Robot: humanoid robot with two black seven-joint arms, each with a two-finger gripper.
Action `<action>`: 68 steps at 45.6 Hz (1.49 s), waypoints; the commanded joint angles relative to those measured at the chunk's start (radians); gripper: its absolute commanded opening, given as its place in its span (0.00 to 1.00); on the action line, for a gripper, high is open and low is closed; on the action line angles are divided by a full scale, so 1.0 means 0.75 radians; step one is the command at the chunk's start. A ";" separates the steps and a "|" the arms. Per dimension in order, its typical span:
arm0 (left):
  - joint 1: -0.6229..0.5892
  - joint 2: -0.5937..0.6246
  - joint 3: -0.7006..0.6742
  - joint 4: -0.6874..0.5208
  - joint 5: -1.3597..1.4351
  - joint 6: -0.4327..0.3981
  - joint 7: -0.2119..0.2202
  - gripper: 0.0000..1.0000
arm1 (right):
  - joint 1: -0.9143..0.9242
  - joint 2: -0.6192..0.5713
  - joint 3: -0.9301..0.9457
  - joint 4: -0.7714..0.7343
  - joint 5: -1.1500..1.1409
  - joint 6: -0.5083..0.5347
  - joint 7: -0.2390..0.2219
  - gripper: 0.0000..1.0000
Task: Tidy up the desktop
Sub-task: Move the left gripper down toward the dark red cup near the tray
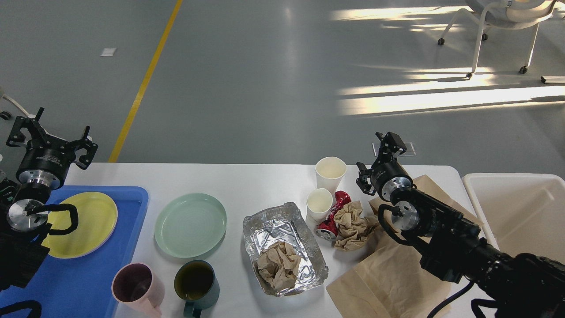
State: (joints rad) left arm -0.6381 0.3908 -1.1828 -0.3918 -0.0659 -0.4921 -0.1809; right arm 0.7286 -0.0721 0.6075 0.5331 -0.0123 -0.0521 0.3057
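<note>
The white surface (247, 181) spreads below me, long axis left to right. My right end effector (380, 155) hovers empty over its far right, fingers apart, nearest the crumpled paper (351, 218) and crushed red can (330, 225) below-left; two paper cups (330, 172) crowd alongside. My left end effector (48, 132) hangs wide above the blue tray (132, 207).

Two plates (190, 224), two mugs (194, 281), two paper cups (330, 172), one can (333, 216).

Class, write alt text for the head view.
A white desktop holds a foil tray, plates, cups, a crushed red can and crumpled brown paper. Both black grippers, left and right, hover open and empty.
</note>
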 commanded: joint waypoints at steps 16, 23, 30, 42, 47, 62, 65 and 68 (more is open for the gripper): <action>0.065 0.009 0.006 -0.005 0.000 -0.101 0.012 0.96 | 0.000 0.000 0.000 -0.001 0.000 0.000 -0.001 1.00; 0.069 0.013 0.006 -0.005 0.000 -0.103 0.016 0.96 | 0.000 0.000 0.000 -0.001 0.000 0.000 -0.001 1.00; 0.074 0.021 0.014 -0.042 0.002 -0.099 0.053 0.96 | 0.000 0.000 0.000 -0.001 0.000 0.000 0.001 1.00; 0.072 0.133 0.186 -0.067 -0.002 -0.201 0.082 0.96 | 0.000 0.000 0.000 -0.001 0.000 0.000 0.001 1.00; -0.002 0.342 0.605 -0.067 0.008 -0.372 0.076 0.96 | 0.000 0.000 0.000 -0.001 0.000 0.000 -0.001 1.00; -0.352 0.614 1.623 -0.069 0.051 -0.624 0.086 0.96 | 0.000 0.000 0.000 -0.001 0.000 0.000 -0.001 1.00; -0.421 0.616 1.785 -0.071 0.094 -0.624 0.086 0.96 | 0.000 0.000 0.000 -0.001 0.000 0.000 -0.001 1.00; -0.485 0.618 1.936 -0.083 0.143 -0.624 0.088 0.96 | 0.000 0.000 0.000 -0.001 0.000 0.000 -0.001 1.00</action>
State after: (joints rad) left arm -0.9197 0.8488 0.0713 -0.4434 -0.0143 -0.9594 -0.1171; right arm 0.7287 -0.0721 0.6073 0.5327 -0.0122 -0.0522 0.3059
